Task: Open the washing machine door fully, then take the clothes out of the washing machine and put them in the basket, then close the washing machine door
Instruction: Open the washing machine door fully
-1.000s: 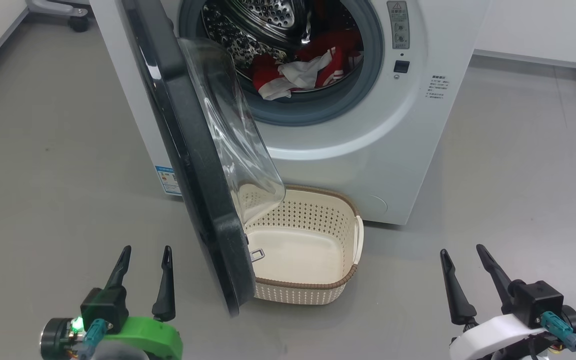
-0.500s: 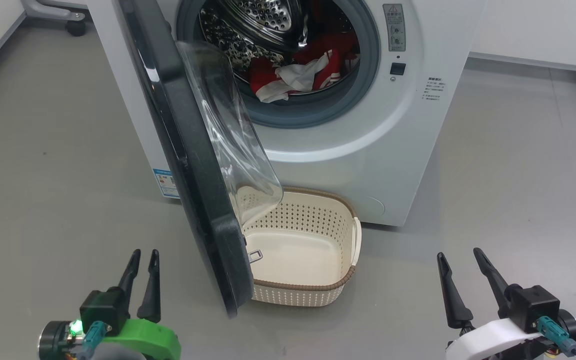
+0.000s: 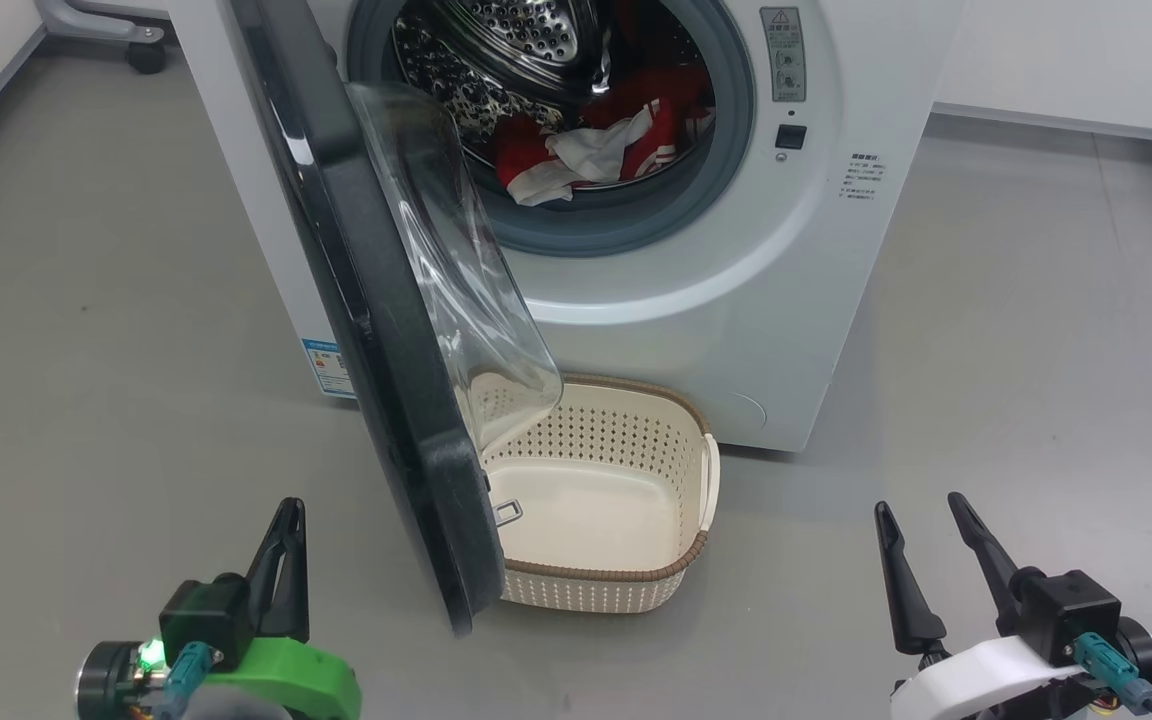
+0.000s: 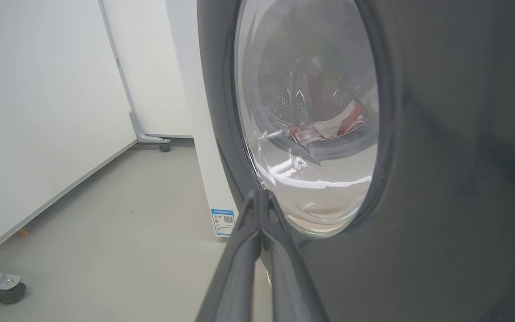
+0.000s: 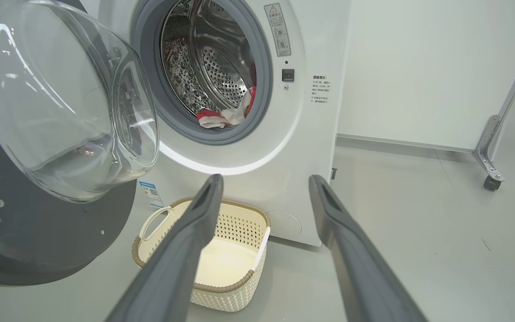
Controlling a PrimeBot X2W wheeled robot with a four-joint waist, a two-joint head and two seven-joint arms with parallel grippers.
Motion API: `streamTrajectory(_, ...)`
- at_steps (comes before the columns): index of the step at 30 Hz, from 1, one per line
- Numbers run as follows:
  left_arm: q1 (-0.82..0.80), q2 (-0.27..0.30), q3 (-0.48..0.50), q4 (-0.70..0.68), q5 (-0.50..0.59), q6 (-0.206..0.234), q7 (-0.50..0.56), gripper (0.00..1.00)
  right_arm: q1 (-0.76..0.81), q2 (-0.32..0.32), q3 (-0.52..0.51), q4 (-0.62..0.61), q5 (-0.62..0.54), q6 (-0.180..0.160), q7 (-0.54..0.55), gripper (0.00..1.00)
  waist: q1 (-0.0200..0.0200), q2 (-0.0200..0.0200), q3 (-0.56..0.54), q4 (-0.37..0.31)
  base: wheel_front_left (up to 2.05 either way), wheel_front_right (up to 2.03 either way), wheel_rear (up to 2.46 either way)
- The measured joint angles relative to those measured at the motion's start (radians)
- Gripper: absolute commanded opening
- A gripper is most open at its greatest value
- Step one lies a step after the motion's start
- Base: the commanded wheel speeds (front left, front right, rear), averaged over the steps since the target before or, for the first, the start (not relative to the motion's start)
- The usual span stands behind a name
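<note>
The white washing machine (image 3: 736, 300) stands ahead with its glossy black door (image 3: 376, 330) swung partly open towards me, glass bowl (image 3: 456, 280) bulging to the right. Red and white clothes (image 3: 596, 145) lie in the steel drum, also seen as clothes (image 5: 224, 116) from the right wrist. The cream basket (image 3: 676, 575) sits on the floor below the opening, nothing in it. My left gripper (image 3: 288, 512) is shut and holds nothing, low at the left, just outside the door's outer face (image 4: 441, 179). My right gripper (image 3: 918, 508) hangs open at the lower right.
Grey floor (image 3: 96, 300) spreads to both sides of the machine. White panels on castor feet (image 4: 164, 146) stand behind it at the left, and another castor foot (image 5: 490, 179) at the right. The door's lower edge overhangs the basket's left side.
My left gripper's fingers have come together from wide open to shut. The right gripper stays open. The head view has shifted slightly.
</note>
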Motion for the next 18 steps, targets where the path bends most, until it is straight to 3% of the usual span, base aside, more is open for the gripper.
streamTrajectory(9,-0.005,0.017,0.01,-0.041,0.035,0.001,0.0,0.0,0.001,0.005,-0.005,0.0,-0.002,0.0,0.0,1.0,0.0,0.0,0.0,0.003,0.0,0.0,0.0)
streamTrajectory(18,-0.11,0.048,0.047,-0.251,0.107,0.01,0.0,0.0,0.006,0.009,-0.01,0.0,-0.012,-0.007,-0.001,1.0,0.0,0.0,-0.007,0.01,0.0,0.0,0.0)
